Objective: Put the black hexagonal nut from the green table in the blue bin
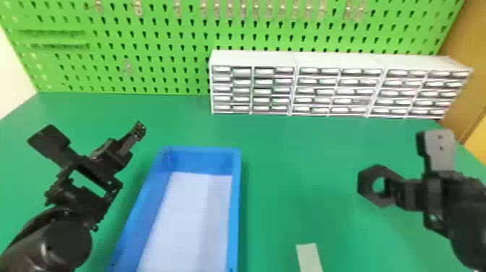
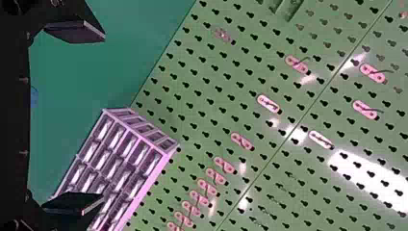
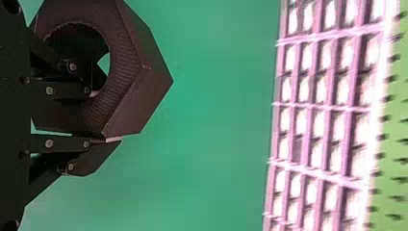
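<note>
Black plastic-looking nut [image 1: 367, 181] at the tip of the right tool [image 1: 392, 191], which pinches its wall, one finger in the hole and the other against the outer side. The nut is above the green desk [image 1: 289, 155]. Nearer the robot than that tool and to its left, a pale strip [image 1: 309, 256] lies on the desk. The bin [image 1: 237, 206] stands between the two tools, its pale floor bare. At its left, the left tool [image 1: 129, 157] has its fingers spread. Beyond both tools are the white drawers [image 1: 325, 86], then the green pegboard [image 1: 144, 65].
</note>
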